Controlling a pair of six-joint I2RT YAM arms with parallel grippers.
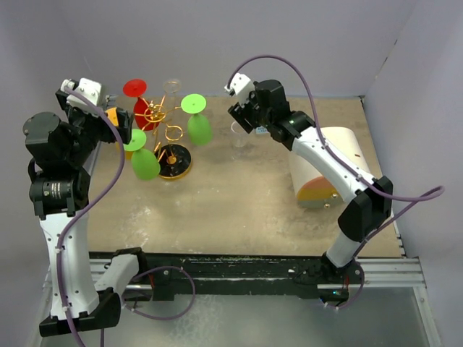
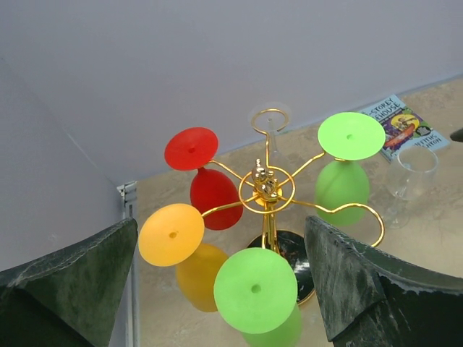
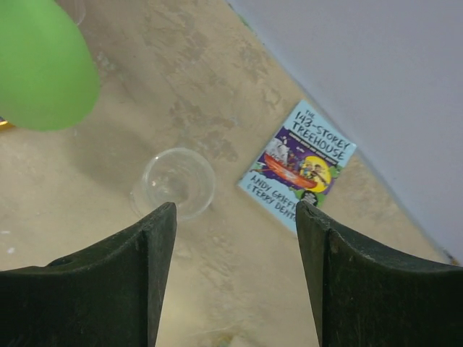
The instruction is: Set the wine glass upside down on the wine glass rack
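We find the right pincer (image 3: 235,206) released over the upright wine glass (image 3: 177,182) near the surface's (image 1: 239,202) far edge, spread to straddle it. The left pincer (image 2: 221,219), also released, overlooks the wine glass rack (image 2: 266,189).

The wine glass rack (image 1: 172,134) stands near the far left corner of the worktop (image 1: 253,210), with hanging glasses (image 1: 199,126) upside down on its arms. To its right, near the far edge, the wine glass (image 1: 239,134) stands upright, and a book (image 3: 298,166) lies flat near it. A cylinder (image 1: 325,170) lies on its side by the right edge.
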